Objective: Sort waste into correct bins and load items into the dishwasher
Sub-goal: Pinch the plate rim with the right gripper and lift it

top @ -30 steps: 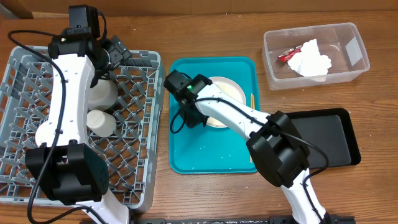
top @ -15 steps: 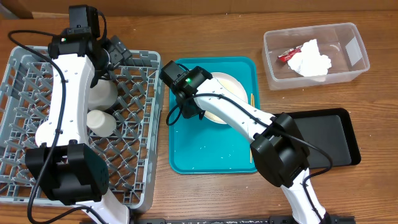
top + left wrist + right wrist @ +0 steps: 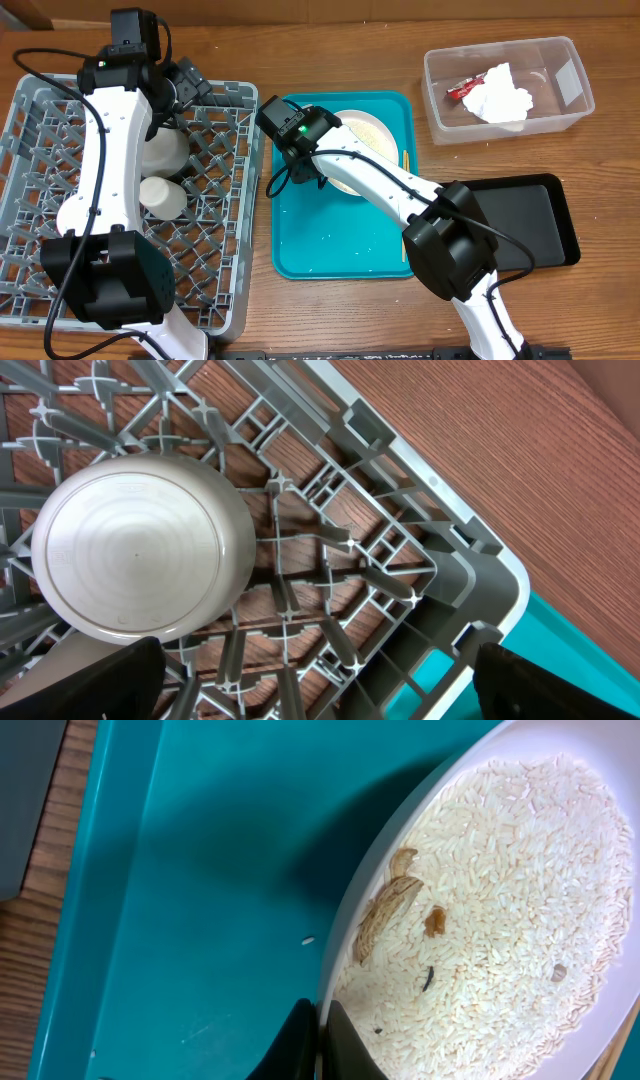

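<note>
Since a second ago my right wrist has slid up along the teal tray (image 3: 340,240), and the round plate (image 3: 389,140) has shifted toward the tray's far end with it. My left arm has not moved.

Only the right wrist view shows the grip. My right fingers (image 3: 297,1048) are closed tight on the plate's near rim, one tip on each side of the edge. The same view shows the plate's face, thickly covered in whitish rice (image 3: 500,890), with a few brown scraps near the rim. From overhead my own arm hides that pinch, and the plate is a pale disc at the tray's upper middle.

The left wrist view shows my left fingers (image 3: 90,680) spread wide and holding nothing. They hang over a corner of the grey dish rack (image 3: 430,550), and an upturned white bowl (image 3: 130,550) sits on the lattice between and ahead of them. Overhead adds a white cup (image 3: 163,197) just beside that bowl. Further right on the table are the clear tub (image 3: 440,125), which holds a crumpled napkin (image 3: 500,95) and a red wrapper (image 3: 462,90), and the black tray (image 3: 530,220).
</note>
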Motion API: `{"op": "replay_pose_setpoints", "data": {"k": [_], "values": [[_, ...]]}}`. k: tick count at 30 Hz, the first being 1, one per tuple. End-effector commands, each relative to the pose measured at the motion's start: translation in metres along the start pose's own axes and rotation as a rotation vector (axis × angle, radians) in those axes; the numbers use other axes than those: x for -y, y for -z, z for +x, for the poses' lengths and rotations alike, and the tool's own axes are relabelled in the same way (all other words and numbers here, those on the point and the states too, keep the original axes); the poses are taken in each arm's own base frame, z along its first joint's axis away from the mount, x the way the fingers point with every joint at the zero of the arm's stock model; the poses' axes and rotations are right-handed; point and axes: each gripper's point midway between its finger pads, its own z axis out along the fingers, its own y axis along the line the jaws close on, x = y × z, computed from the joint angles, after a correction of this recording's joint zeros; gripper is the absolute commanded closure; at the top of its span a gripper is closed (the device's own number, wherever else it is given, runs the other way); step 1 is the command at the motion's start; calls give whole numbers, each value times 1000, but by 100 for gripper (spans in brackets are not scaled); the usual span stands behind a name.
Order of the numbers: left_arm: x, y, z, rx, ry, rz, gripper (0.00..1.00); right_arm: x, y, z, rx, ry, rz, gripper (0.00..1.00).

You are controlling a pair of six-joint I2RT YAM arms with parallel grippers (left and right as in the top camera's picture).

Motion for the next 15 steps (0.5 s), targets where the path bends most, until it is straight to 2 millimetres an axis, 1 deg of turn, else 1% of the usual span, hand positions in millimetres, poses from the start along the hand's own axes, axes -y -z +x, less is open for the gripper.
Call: {"op": "replay_pose_setpoints", "data": {"k": [1, 8, 15], "values": [[2, -1, -4, 15, -3, -11, 0, 2, 10, -13, 52, -22, 14, 96], [2, -1, -4, 15, -4, -12, 0, 4, 10, -12, 48, -14, 27, 96], [2, -2, -4, 15, -4, -12, 0, 2, 0, 1, 1, 27, 24, 96]]}}
